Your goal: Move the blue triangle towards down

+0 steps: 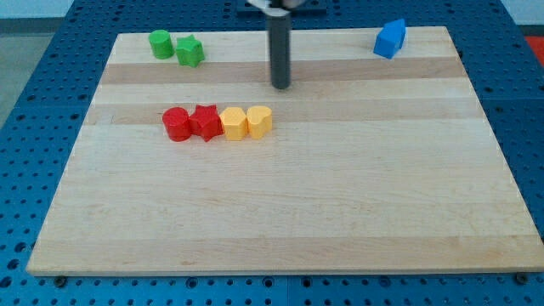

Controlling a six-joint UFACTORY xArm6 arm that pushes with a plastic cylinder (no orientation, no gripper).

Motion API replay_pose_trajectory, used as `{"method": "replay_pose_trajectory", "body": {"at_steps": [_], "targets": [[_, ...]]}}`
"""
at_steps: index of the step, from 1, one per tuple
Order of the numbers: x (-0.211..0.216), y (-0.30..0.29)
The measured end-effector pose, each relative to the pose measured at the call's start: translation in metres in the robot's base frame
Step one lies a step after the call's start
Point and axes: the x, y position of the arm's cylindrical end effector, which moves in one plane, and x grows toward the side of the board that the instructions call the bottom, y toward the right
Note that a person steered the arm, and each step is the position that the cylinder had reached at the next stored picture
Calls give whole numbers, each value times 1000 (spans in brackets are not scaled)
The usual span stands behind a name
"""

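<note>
One blue triangle [390, 39] is sitting near the board's [297, 221] top right corner, well apart from my tip [280, 86], which is hovering at top centre; no pincer is fitted, so no grip state. Pushing off-centre risks spinning it off the edge. Smooth plastic blocks are lying on pale grained wood

Wooden counter [340, 212] on a blue pegboard. Rod upright near the view's top centre, my tip [280, 86] touching no block. Blue triangle [390, 39] at top right, well apart from it. Green cylinder [161, 43] and green star [190, 52] at top left. Below the tip, a touching row: red cylinder [177, 124], red star [206, 122], two yellow blocks [246, 123].
</note>
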Motion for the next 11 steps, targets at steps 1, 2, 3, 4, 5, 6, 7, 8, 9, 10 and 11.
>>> {"method": "replay_pose_trajectory", "body": {"at_steps": [1, 2, 3, 4, 5, 6, 7, 8, 9, 10, 11], "targets": [[8, 63], [9, 127], [5, 188], [-14, 233], [-38, 265], [-66, 283], [-99, 283], [-123, 277], [-128, 254], [-128, 221], [-127, 202]]}}
